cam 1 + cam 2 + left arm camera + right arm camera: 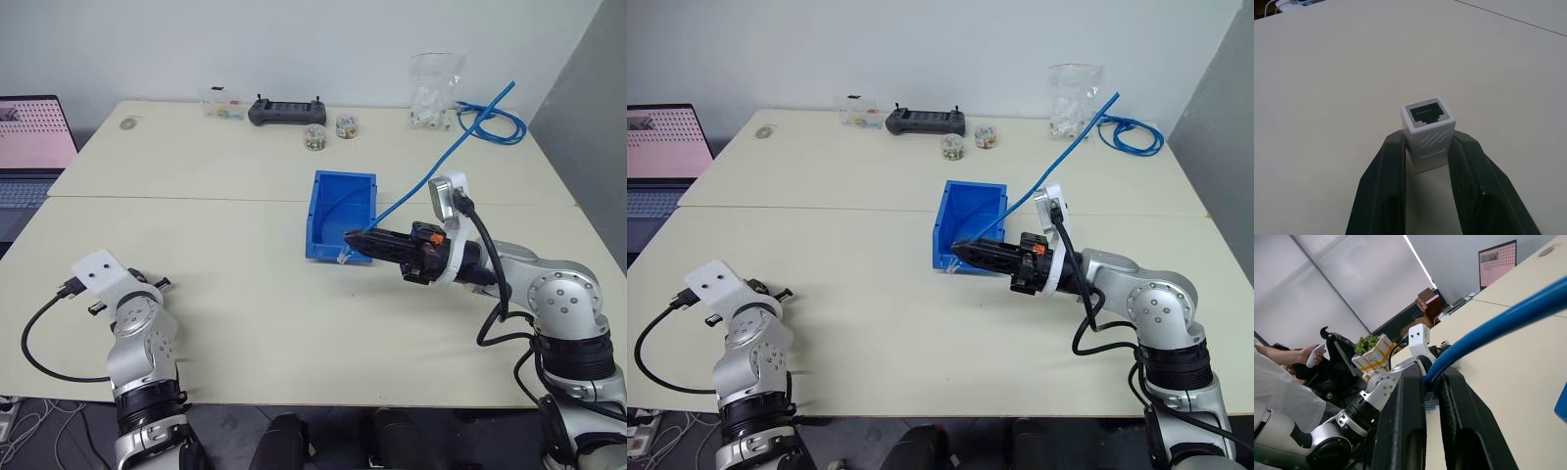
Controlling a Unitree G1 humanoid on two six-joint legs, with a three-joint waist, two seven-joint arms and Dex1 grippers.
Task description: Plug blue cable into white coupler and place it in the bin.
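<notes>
We see the left end effector (1427,161) closed around the small white plastic coupler (1428,133), its socket facing outward, probably so a plug can enter. The right end effector (351,238) pinches the thin bright-blue cable (446,152) near its plug, beside the small blue plastic bin (340,215), which waits for the joined pair. The pale counter (255,294) stands by a white wall; a laptop (29,147) sits at its left.
</notes>
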